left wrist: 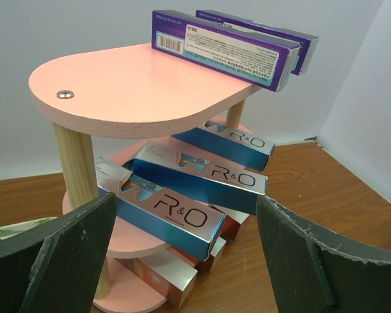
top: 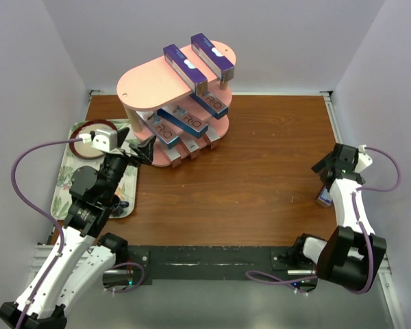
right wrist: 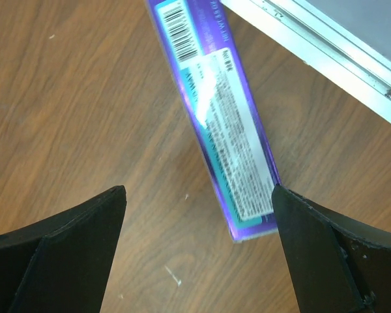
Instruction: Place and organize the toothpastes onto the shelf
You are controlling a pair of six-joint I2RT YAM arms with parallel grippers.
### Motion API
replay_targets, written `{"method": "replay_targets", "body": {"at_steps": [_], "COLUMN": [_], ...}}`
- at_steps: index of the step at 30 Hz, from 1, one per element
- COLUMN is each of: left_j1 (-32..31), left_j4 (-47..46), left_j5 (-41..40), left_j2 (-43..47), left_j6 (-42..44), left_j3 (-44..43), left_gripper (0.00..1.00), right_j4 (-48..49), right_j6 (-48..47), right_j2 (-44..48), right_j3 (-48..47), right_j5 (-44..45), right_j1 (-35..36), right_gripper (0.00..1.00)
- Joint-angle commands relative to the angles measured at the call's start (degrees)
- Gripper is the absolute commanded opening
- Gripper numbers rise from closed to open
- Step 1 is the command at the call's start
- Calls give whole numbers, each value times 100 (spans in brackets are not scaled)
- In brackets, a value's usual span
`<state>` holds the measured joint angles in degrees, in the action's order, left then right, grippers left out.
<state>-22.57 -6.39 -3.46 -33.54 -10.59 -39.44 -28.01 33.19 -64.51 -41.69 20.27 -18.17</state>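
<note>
Top external view, shelf: the pink shelf (top: 147, 86) stands at the back of the table (top: 260, 178), a bit to the left.
Top external view, boxes put away: two purple boxes (top: 186, 66) lie on the top board. The blue boxes (top: 183, 122) lie on the middle board, and more boxes lie at the bottom. They lie side by side, so I think that is how they all fit.
Top external view, box left over: one last purple box (top: 324, 199) lies on the table by the right edge, far from the shelf.
Top external view, arms: the left gripper (top: 138, 142) sits between the flowery tray (top: 63, 175) and the shelf. The right gripper (top: 329, 171) hangs over the last purple box.
Left wrist view, hand: its fingers are spread wide and hold nothing. They face the shelf, maybe to push a box straight.
Right wrist view, hand: its fingers are spread wide and hold nothing. The last purple box lies flat on the wood, with one finger on each side of its end.
Right wrist view, why: the fingers seem set to pinch its thin sides. The box lies slanted, so I think the hand may need a small turn first.
</note>
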Motion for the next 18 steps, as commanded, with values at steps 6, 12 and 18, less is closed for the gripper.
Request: {"method": "replay_targets", "body": {"at_steps": [6,12,18], "left_j1": [16,16,16], "left_j4": [-266,-266,-266], "left_j5": [65,100,92], "left_j2": [5,5,5], "left_j6": [-84,-84,-84], "left_j3": [33,33,33], "left_gripper": [93,93,93], "right_j4": [726,990,1175], "right_j6": [223,153,-5], "right_j2": [-492,-948,-1397], "right_j3": [407,460,530], "right_j5": [-321,-726,-946], "right_j1": [-573,-679,-679], "right_gripper": [97,93,82]}}
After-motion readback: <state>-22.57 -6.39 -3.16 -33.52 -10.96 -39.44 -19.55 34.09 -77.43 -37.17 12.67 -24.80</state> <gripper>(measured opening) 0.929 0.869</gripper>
